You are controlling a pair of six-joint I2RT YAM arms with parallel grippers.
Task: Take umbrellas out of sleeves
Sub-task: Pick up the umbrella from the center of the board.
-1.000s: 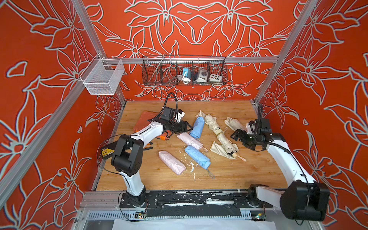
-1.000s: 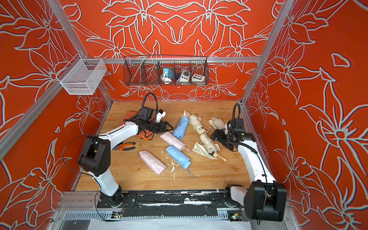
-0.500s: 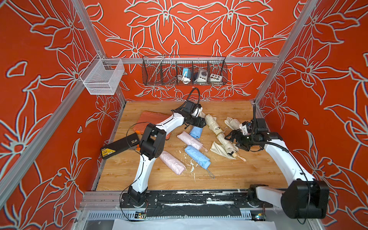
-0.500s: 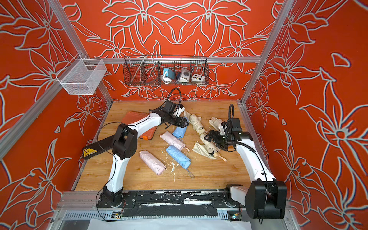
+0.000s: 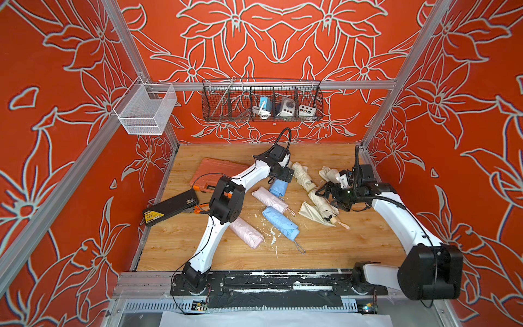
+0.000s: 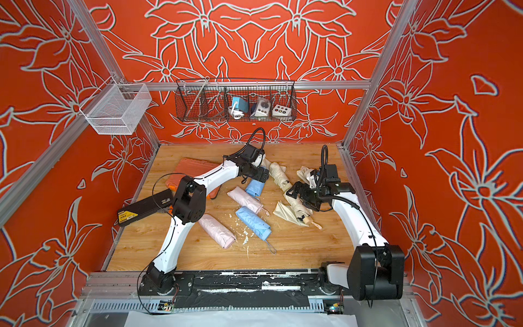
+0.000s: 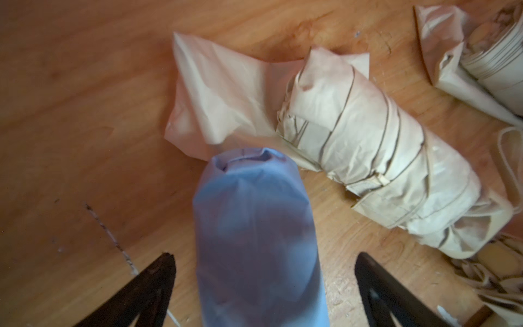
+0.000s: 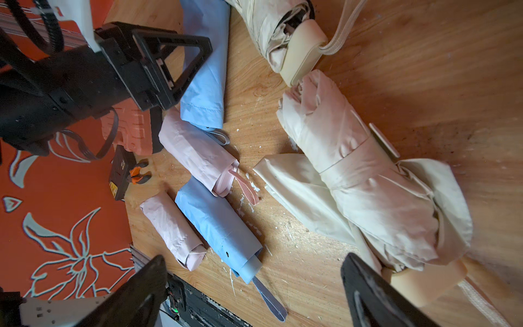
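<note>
Umbrellas (image 5: 270, 199) in pink, blue and cream lie on the bench (image 5: 353, 249) between our two tools. Our left tool (image 7: 263, 256) stands with its jaws wide apart, one on each side of a blue sleeve (image 7: 254, 226) filled by an umbrella; we see no contact. Just past the sleeve's closed end lies a strapped cream umbrella (image 7: 382, 170) with a flat cream sleeve (image 7: 215, 93) at its end. Our right tool (image 8: 253, 259) is spread as well, clamped on nothing, and a second cream umbrella (image 8: 368, 184) lies just beside it.
</note>
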